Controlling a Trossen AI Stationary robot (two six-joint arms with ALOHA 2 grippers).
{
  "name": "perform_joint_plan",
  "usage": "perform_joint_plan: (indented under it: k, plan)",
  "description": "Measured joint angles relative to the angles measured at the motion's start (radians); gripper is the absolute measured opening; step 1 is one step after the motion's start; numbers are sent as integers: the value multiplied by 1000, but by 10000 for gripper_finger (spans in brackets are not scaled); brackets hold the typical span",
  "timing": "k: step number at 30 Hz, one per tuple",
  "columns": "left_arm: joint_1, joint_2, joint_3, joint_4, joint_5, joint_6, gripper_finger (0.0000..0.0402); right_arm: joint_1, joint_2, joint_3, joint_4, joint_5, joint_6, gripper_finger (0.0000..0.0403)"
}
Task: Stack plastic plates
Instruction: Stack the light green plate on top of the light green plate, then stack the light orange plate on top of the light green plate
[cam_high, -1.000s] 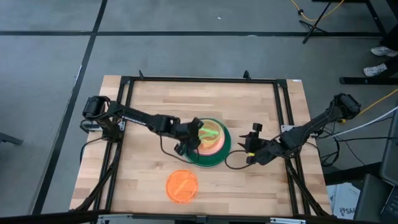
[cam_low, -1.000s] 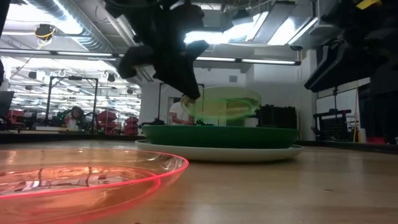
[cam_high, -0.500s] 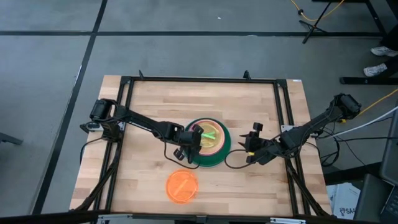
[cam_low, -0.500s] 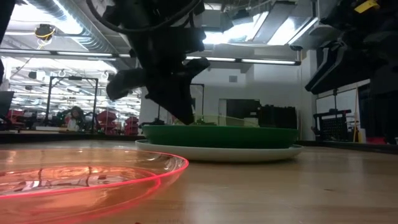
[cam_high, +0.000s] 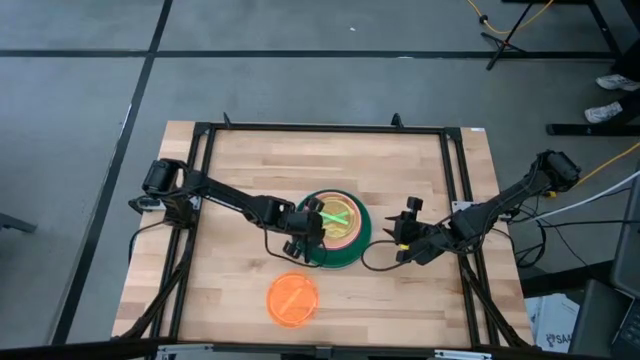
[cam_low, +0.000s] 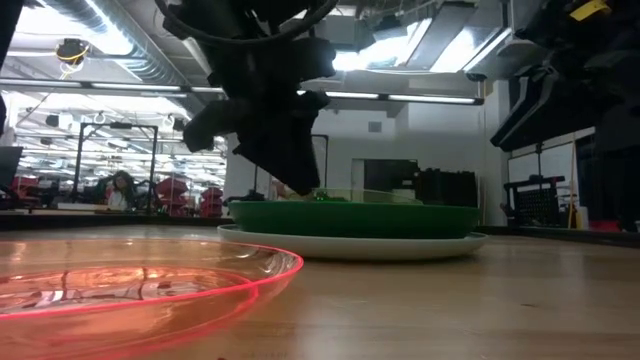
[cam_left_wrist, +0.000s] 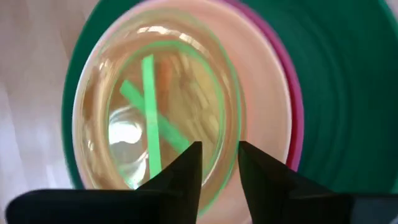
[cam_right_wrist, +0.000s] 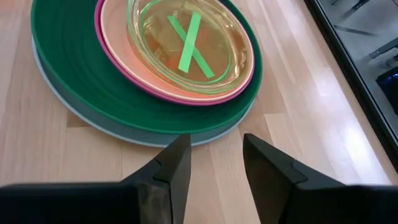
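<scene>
A stack of plates (cam_high: 336, 230) stands at the table's middle. From the bottom it is light blue (cam_low: 350, 246), dark green (cam_right_wrist: 68, 74), magenta (cam_left_wrist: 294, 106) and peach (cam_left_wrist: 264, 106). On top lies a translucent green plate (cam_right_wrist: 189, 43) with a green taped X, flat in the peach one. My left gripper (cam_left_wrist: 219, 167) is low over the stack's left side and open. Its two fingers stand on either side of the green plate's rim (cam_left_wrist: 231, 134). My right gripper (cam_right_wrist: 214, 163) waits open just right of the stack, low over the table.
An orange plate (cam_high: 293, 298) lies alone on the wood near the table's near edge, left of the stack; it fills the low view's foreground (cam_low: 130, 290). A black frame (cam_high: 320, 128) runs round the table. Bare wood shows beyond the stack and at the near right.
My left gripper has moved down onto the stack. The translucent green plate, which it held tilted above the stack a second ago, has come down with it and now lies flat in the peach plate.
</scene>
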Motion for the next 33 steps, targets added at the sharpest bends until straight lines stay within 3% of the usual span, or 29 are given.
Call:
perform_joint_plan:
  k: [6,11,22,27,33]
  plan:
    - [-26,-56,0,-10,-35,-52,104,0,0,0,1,8,0,138]
    - [-48,-133,2,-76,-29,-186,104,0,0,0,2,9,0,138]
    - [-126,-198,0,-330,169,-693,105,0,0,0,5,18,0,138]
    - [-168,-187,-33,-336,262,-872,105,0,0,0,5,18,9,138]
    - [-189,-188,-111,-196,235,-954,105,0,0,0,6,43,9,138]
